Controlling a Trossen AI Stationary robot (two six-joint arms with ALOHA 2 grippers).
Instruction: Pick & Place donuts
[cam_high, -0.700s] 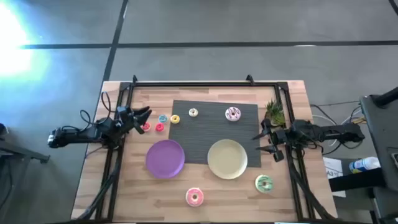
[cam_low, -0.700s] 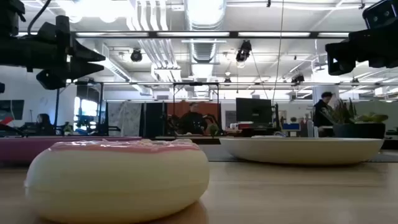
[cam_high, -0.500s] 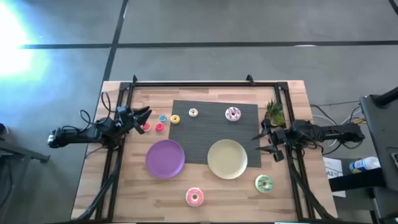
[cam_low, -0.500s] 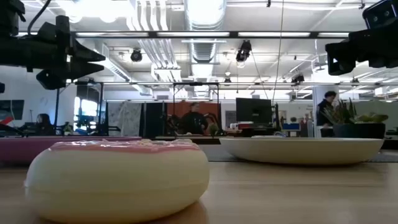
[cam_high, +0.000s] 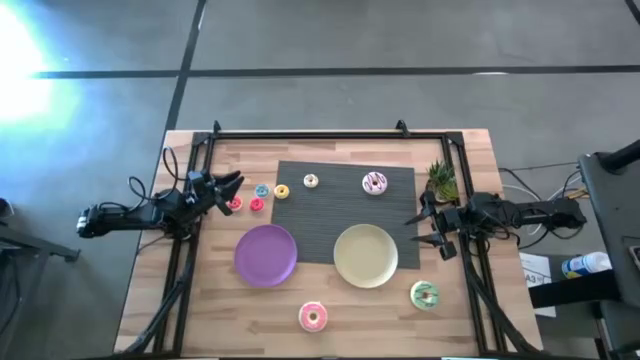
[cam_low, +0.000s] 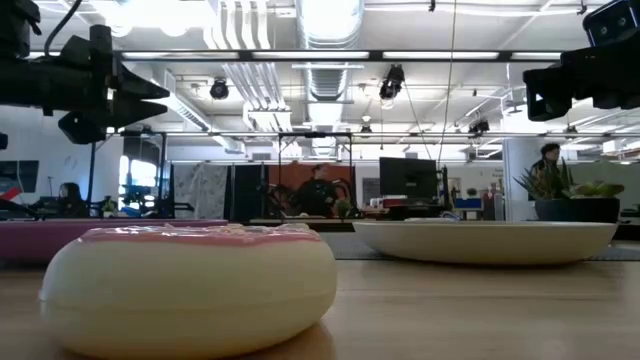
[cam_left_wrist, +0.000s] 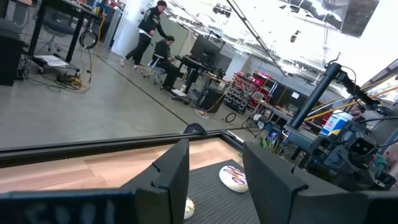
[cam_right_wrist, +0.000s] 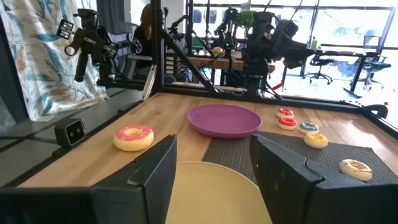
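Observation:
The high view shows the donuts spread over the table. The pink one (cam_high: 313, 316) and the green one (cam_high: 424, 294) lie near the front edge. The white-brown one (cam_high: 374, 183) and a tiny white one (cam_high: 311, 181) sit on a dark mat (cam_high: 345, 215). The blue (cam_high: 262, 190) and two red ones (cam_high: 246, 204) lie left of the mat, the yellow one on its left edge. My left gripper (cam_high: 236, 188) hovers open beside the red donuts, raised above the table (cam_low: 160, 105). My right gripper (cam_high: 413, 229) hovers open right of the cream plate, also raised.
A purple plate (cam_high: 266, 254) and a cream plate (cam_high: 365, 255) lie mid-table, the cream one overlapping the mat's front edge. A small potted plant (cam_high: 440, 180) stands by the right arm. A black frame (cam_high: 330, 133) borders the table. People move in the room behind.

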